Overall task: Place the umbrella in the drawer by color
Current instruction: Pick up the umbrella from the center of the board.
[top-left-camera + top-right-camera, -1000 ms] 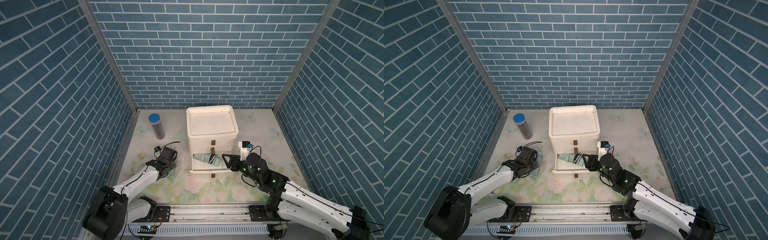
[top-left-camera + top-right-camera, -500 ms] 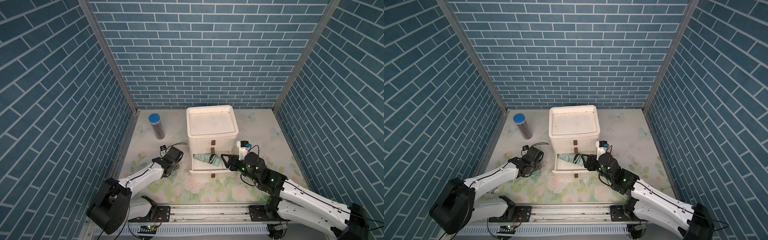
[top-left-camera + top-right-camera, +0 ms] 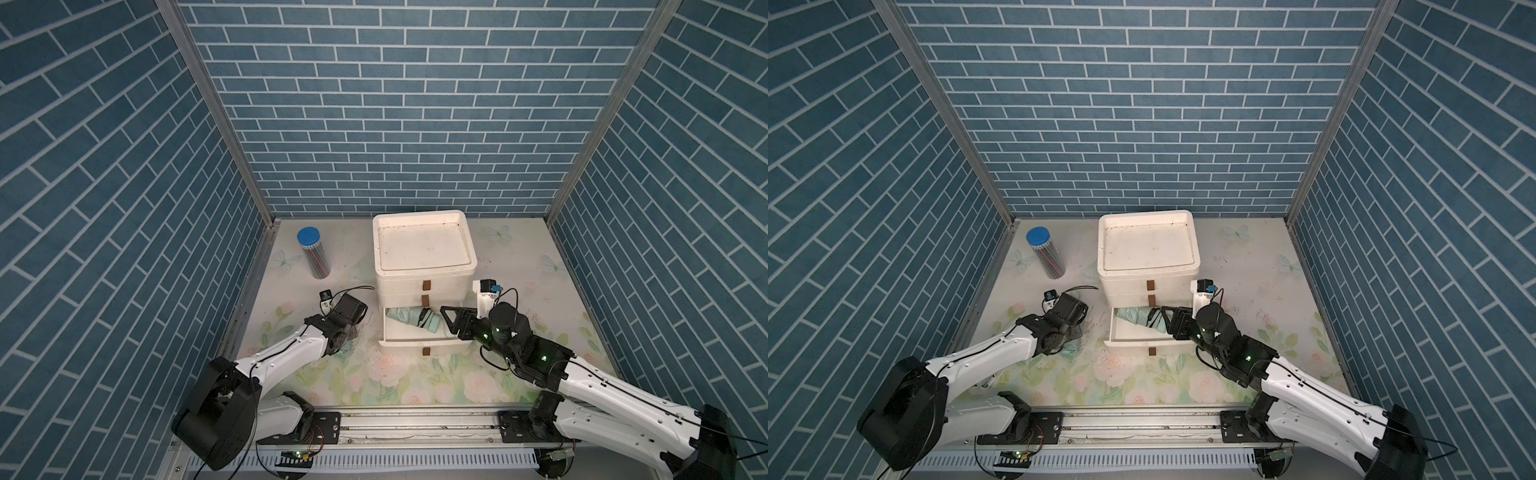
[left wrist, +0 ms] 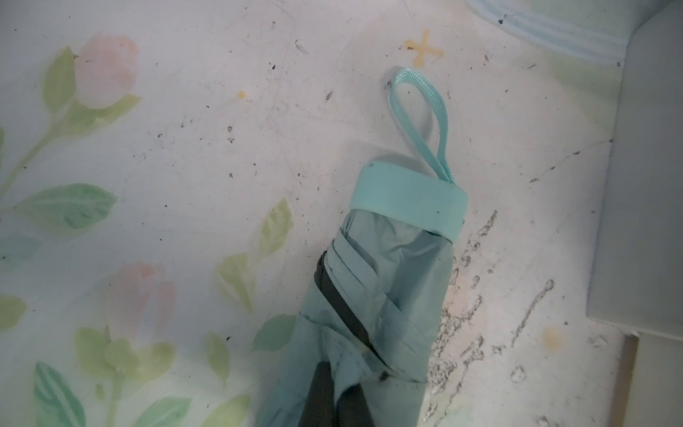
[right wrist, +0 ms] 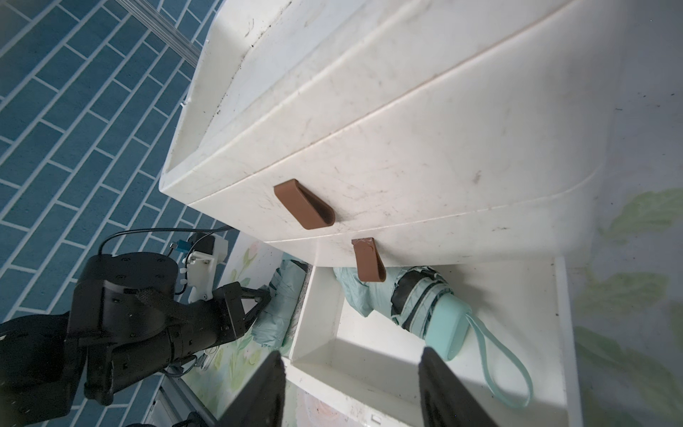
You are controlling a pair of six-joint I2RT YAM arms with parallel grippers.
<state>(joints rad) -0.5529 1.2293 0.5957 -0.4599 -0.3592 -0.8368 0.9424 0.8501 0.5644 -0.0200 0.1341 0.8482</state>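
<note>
The left tool (image 4: 338, 375) is pinching shut on the folded fabric of the loose umbrella (image 4: 384, 295), which is lying on the surface (image 3: 374, 376) just left of the drawer unit (image 3: 399, 286). The right tool (image 5: 351, 392) is hovering by the right end of the open drawer (image 5: 406, 373) with its jaws spread well apart, holding nothing.

The surface is showing a pale floral print scuffed with dark marks. The drawer unit, white and grubby, is standing toward the far middle. Its three drawers are each carrying brown tab pulls (image 5: 305, 205), and the bottom one is standing pulled out toward the near side. The stowed umbrella (image 5: 417, 303) is lying inside it along the far part, partly tucked under the unit, with its handle end pointing right.

Both umbrellas are looking alike, with mint-green fabric folded in loose pleats and a black band showing between the folds. A tube (image 3: 316, 262) with a blue lid is standing at the far left, well apart from them.

On the loose umbrella, a smooth mint handle cap (image 4: 410, 199) is closing the end away from the grip. A ribbed mint wrist loop (image 4: 421, 114) is trailing from it flat on the surface. The stowed umbrella's strap (image 5: 512, 369) is draping across the drawer floor near the right wall.
</note>
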